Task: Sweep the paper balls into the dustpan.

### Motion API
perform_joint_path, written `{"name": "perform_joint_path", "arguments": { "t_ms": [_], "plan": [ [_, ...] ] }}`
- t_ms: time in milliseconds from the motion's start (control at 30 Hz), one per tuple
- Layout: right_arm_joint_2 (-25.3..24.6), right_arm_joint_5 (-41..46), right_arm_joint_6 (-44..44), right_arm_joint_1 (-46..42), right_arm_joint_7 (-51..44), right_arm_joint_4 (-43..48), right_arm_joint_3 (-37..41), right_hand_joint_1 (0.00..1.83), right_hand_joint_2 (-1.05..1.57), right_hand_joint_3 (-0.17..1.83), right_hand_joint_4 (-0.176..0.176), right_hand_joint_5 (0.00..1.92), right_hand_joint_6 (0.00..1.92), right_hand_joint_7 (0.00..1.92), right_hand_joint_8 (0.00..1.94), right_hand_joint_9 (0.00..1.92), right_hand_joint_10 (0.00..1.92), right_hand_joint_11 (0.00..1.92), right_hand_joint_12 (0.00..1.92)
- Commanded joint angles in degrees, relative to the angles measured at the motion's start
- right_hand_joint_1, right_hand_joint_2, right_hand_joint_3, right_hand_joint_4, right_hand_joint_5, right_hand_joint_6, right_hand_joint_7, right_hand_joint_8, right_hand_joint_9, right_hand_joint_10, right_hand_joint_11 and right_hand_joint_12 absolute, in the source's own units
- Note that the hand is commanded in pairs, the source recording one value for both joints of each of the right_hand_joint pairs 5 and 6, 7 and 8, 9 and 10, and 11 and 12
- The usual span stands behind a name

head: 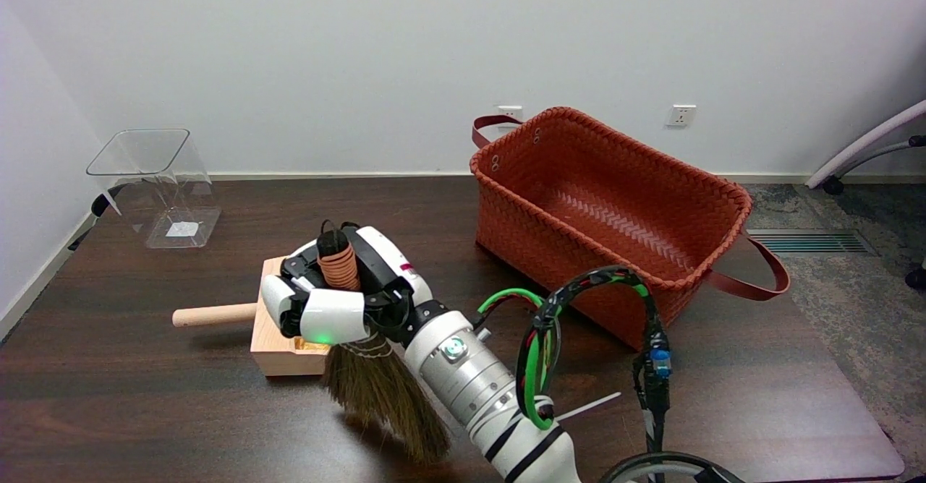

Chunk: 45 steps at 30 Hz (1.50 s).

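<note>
My right hand grips a small straw brush by its cord-wrapped handle. The brown bristles hang below the hand and fan toward the table's front edge. Just behind the hand sits a light wooden dustpan with a round wooden handle sticking out to the left. The hand covers most of the dustpan's inside. A bit of a gold paper ball shows in the dustpan, just below the hand.
A large woven red-brown basket with strap handles stands on the right half of the dark table. A clear plastic container sits at the back left corner. Cables loop off my forearm.
</note>
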Motion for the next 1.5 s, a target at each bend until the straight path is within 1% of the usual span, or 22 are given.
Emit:
{"name": "perform_joint_path", "arguments": {
  "t_ms": [33, 267, 433, 833, 1033, 1267, 1500],
  "plan": [
    [-5.2, 4.3, -0.7, 1.5, 2.5, 7.4, -0.9, 1.08, 0.93, 1.07, 0.000, 1.92, 1.92, 1.92, 1.92, 1.92, 1.92, 1.92, 1.92],
    [-7.3, 4.1, -3.1, 5.3, 8.1, 13.3, -0.4, 1.08, 0.93, 1.07, 0.000, 1.92, 1.92, 1.92, 1.92, 1.92, 1.92, 1.92, 1.92],
    [-8.2, 4.3, -3.9, 8.4, 11.4, 17.4, -0.1, 1.10, 0.88, 1.08, 0.000, 1.92, 1.92, 1.92, 1.92, 1.92, 1.92, 1.92, 1.92],
    [-10.6, 4.3, -3.9, 12.3, 11.9, 23.3, 2.4, 1.10, 0.84, 1.11, 0.000, 1.92, 1.92, 1.92, 1.92, 1.92, 1.92, 1.92, 1.92],
    [-9.9, 4.0, -3.9, 14.0, 13.8, 25.3, 3.0, 1.10, 0.84, 1.11, 0.000, 1.92, 1.92, 1.92, 1.92, 1.92, 1.92, 1.92, 1.92],
    [-9.5, 3.6, -2.6, 14.1, 13.9, 26.4, 3.6, 1.09, 0.86, 1.12, 0.000, 1.92, 1.92, 1.92, 1.92, 1.92, 1.92, 1.92, 1.92],
    [-7.0, 2.8, -0.7, 13.7, 13.3, 26.1, 3.7, 1.09, 0.86, 1.12, 0.000, 1.92, 1.92, 1.92, 1.92, 1.92, 1.92, 1.92, 1.92]
  ]
}}
